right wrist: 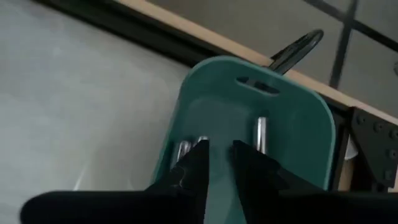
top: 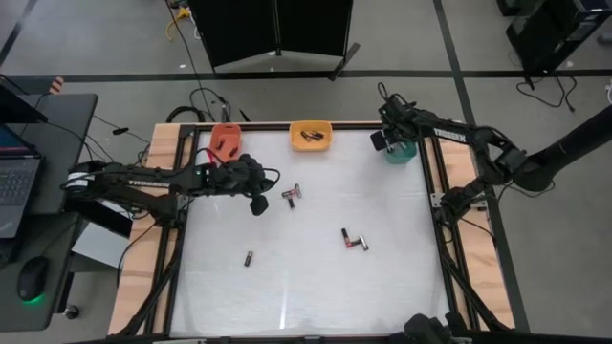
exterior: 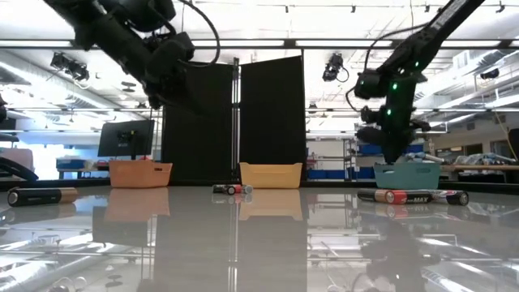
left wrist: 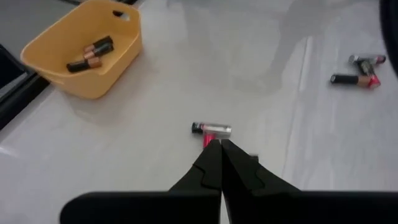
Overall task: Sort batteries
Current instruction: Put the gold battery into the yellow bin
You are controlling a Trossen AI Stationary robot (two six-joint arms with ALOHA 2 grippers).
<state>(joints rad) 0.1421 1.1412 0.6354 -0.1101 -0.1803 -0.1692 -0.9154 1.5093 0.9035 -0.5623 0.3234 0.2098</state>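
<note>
This is a robotics lab or workshop. A white table point(top: 306, 220) in a wooden frame stands on a grey floor marked with dark tape lines, with two dark robot arms mounted at its sides. Cables point(top: 196, 100) trail across the floor to the rig. Beside it a desk holds a laptop point(top: 14, 182) and a mouse point(top: 32, 279). Black partition panels point(exterior: 235, 122) stand behind the table. The low view shows a large open hall with strip lights on the ceiling, a monitor point(exterior: 126, 138), and shelving with blue bins point(exterior: 324, 173) in the distance.
</note>
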